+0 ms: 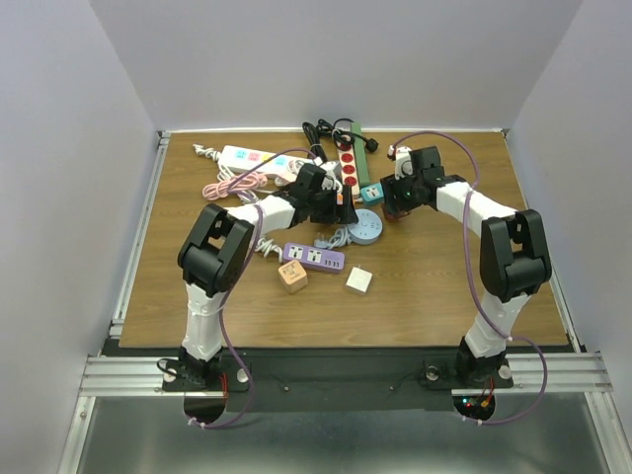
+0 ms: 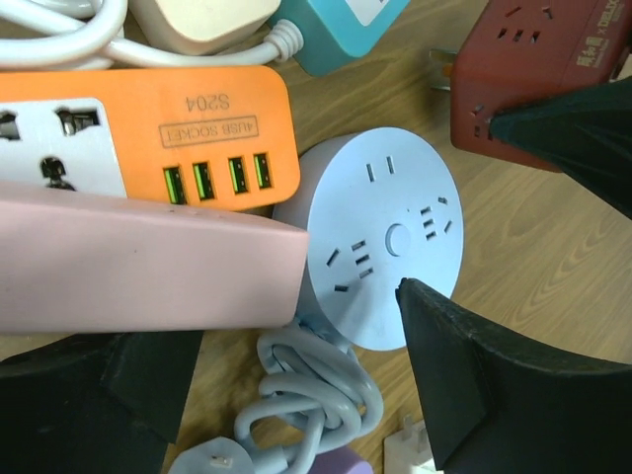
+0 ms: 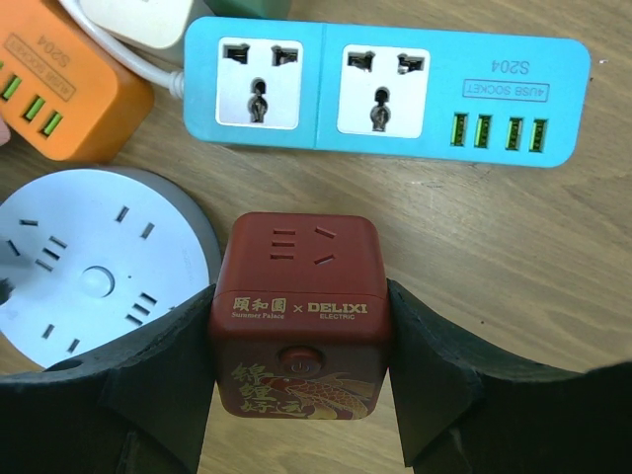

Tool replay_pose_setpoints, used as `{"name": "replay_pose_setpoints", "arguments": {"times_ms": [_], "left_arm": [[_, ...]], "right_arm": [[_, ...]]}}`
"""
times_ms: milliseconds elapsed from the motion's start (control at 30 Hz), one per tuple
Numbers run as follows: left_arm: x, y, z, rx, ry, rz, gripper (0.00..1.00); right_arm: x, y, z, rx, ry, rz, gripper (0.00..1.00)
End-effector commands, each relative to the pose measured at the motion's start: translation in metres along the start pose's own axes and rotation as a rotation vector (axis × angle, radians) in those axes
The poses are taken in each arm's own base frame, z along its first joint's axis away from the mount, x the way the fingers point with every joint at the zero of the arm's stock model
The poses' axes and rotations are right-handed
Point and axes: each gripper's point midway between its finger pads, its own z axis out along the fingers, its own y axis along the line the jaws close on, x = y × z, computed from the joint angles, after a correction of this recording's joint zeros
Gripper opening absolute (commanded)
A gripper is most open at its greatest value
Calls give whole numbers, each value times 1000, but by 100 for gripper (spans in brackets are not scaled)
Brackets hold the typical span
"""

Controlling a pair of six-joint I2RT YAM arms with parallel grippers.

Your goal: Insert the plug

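Red cube plug (image 3: 301,267): clamped between the two fingers of the right hand (image 3: 301,316), one finger on each side face. Its top face carries socket slots; it also has a gold label, and a round button on the adjoining face. In the left wrist view the red cube plug (image 2: 533,69) shows metal pins projecting from one side. Position: right of centre on the tabletop (image 1: 444,296), just right of the round pale-blue socket (image 3: 89,267) and on the near side of the blue power strip (image 3: 385,94). Whether it rests on the wood or hangs clear cannot be told. Blue power strip: flat, two universal outlets and four green USB ports facing up. Round pale-blue socket (image 2: 385,237): lies flat and bears several slot groups around a central button, with its grey cord (image 2: 306,395) coiled on its left side. Left hand (image 1: 341,207): set wide, gripping nothing that can be confirmed. One finger (image 2: 474,375) sits at the near rim of the round socket; the other is at the lower left of that view beneath a pink power strip (image 2: 138,262) lying across it. Contact between the two cannot be told. Orange power strip (image 2: 148,128): just beyond the pink one, touching or nearly touching the round socket. Nearer the arm bases lie a purple strip (image 1: 314,258), a wooden cube (image 1: 292,276) and a white cube (image 1: 358,280), well apart from both hands.
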Motion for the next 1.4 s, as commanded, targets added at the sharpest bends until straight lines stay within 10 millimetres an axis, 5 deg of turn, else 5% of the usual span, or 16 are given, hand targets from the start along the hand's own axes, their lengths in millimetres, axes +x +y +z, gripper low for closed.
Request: {"name": "replay_pose_setpoints", "arguments": {"times_ms": [0,367,800,1033,1200,1367], "left_arm": [[-23,-16,1,46,-55,57,86],[-20,-20,11,101,-54,66,78],[2,-36,10,264,-32,152,57],[-21,-32,-11,182,-115,192,62],[-42,-15,-35,75,-194,198,79],[-29,-5,-41,26,-154,184,83]], "right_arm": [[-32,12,-7,-49,-98,-19,1],[-22,49,5,-117,-70,-45,0],[0,115,-34,-295,-48,-43,0],[-11,93,-67,-135,-34,-41,0],[-16,115,-84,-226,-24,-80,0],[-1,139,-76,-291,58,-121,0]]}}
